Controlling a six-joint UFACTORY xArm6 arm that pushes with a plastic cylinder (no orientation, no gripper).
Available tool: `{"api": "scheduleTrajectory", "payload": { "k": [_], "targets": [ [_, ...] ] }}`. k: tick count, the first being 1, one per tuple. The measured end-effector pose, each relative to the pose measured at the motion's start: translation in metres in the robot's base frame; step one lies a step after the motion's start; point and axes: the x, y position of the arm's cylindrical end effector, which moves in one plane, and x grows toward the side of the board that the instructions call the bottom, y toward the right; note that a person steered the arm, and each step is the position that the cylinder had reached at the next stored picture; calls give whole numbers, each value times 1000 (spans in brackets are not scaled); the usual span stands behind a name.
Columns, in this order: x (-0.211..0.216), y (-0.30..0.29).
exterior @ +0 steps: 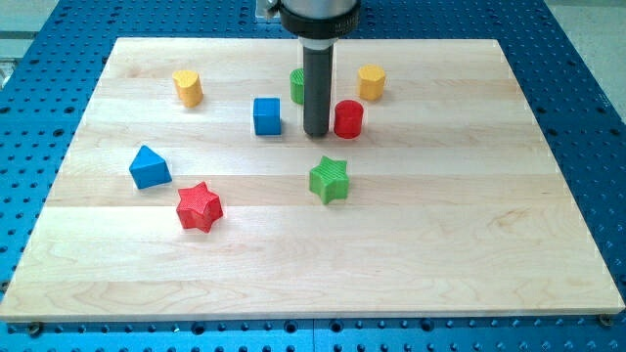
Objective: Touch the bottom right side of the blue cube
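The blue cube sits on the wooden board left of centre, towards the view's top. My tip rests on the board to the right of the blue cube, a clear gap away, level with its lower edge. The tip stands just left of the red cylinder, close to it or touching. A green block is partly hidden behind the rod.
A yellow block lies at the upper left and another yellow block right of the rod. A blue triangular block, a red star and a green star lie lower down.
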Motion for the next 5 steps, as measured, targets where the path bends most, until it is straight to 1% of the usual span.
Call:
{"api": "scheduleTrajectory", "payload": {
  "k": [1, 2, 3, 4, 5],
  "targets": [
    [6, 15],
    [5, -32],
    [-1, -29],
    [-17, 1],
    [-17, -3]
  ]
}}
